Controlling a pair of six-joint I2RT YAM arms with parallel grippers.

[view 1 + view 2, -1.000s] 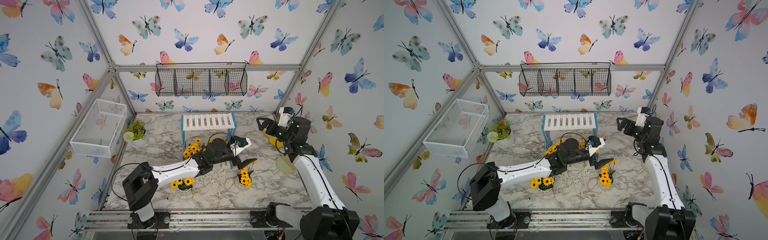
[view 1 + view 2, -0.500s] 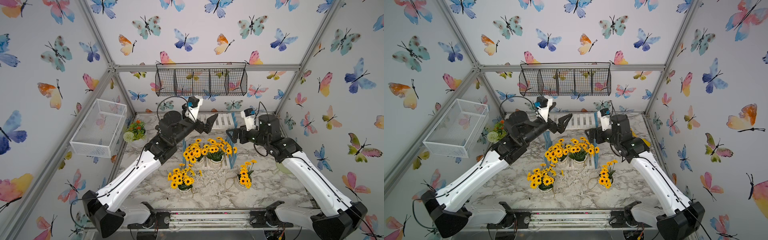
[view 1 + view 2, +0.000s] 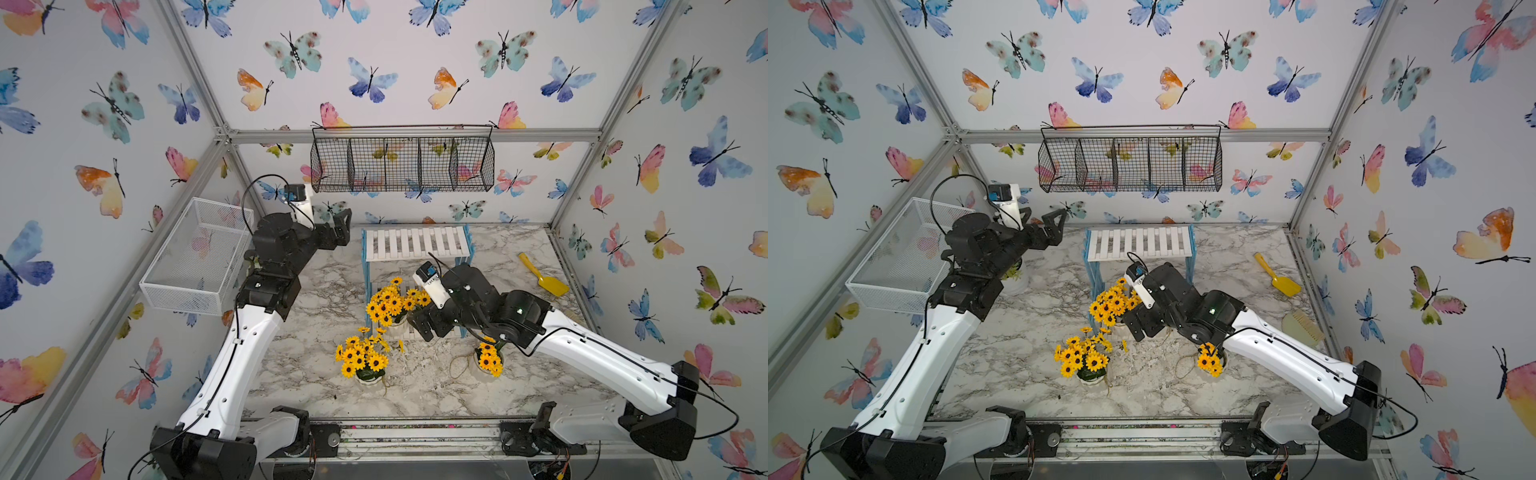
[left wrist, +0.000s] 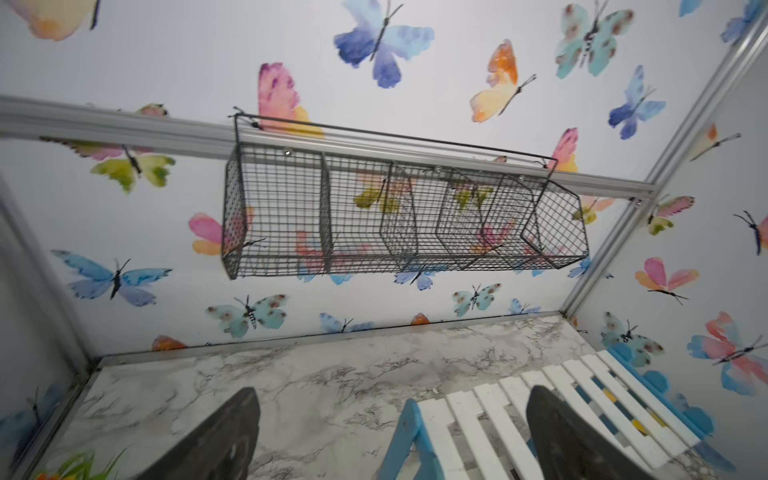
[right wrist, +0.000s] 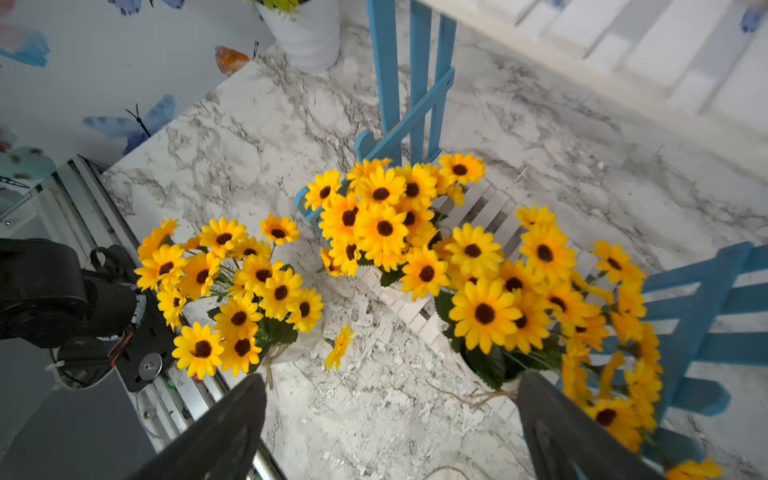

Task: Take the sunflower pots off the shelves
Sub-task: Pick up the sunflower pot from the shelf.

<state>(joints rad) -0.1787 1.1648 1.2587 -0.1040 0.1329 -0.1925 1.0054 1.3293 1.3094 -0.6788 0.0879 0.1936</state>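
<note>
Currently: right gripper (image 3: pixel 430 330) well above the lower board of the shelves (image 3: pixel 415 243), fingers apart.
Two sunflower pots sit on that board, the left shelf pot (image 3: pixel 390 301) and the right shelf pot (image 5: pixel 498 299), the latter below the empty fingers. The centre pot (image 3: pixel 363 359) and the near-right pot (image 3: pixel 490 361) stand on the marble table (image 3: pixel 324 299). The left gripper (image 3: pixel 1044 220), fingers apart and holding nothing, is raised at the far left, beside the top board.
</note>
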